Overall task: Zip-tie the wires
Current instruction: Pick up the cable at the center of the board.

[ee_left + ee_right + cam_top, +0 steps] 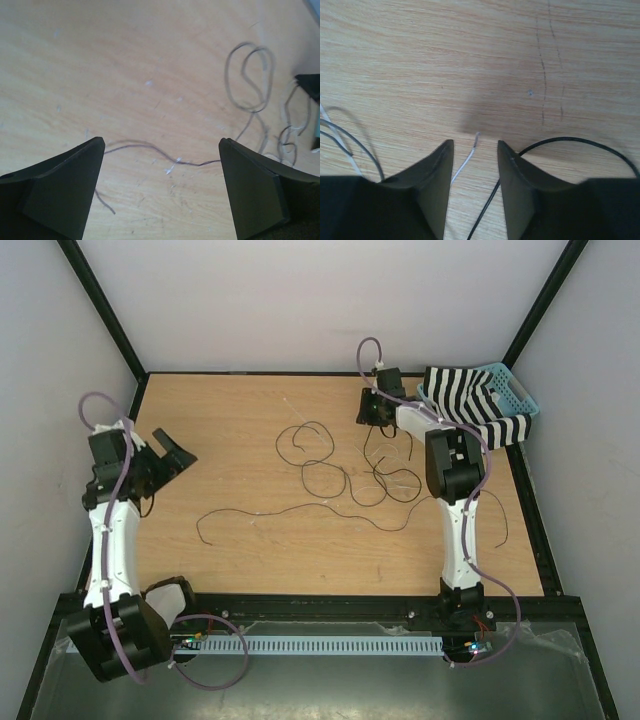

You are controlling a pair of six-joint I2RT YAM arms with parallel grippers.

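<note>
A wooden tabletop with a black frame is sitting inside plain white walls. In the far right corner a blue basket is holding a black-and-white striped cloth, which is spilling over its rim.

The left gripper is hanging over the left edge of the tabletop. Its two fingers are spread very wide and are holding nothing. A thin dark strand is lying on the wood below the gap.

The right gripper is pointing down at the tabletop near the far edge, just beside the basket. Its fingers are standing partly apart. The tip of a pale strand is lying in the gap between them, and I cannot tell if they are touching it. A black strand is curving past the right finger.

The wires are lying loose in curly loops from the middle of the tabletop toward the right edge. They are very thin, mostly black with a few pale ones. One long black strand is stretching toward the near left corner.
</note>
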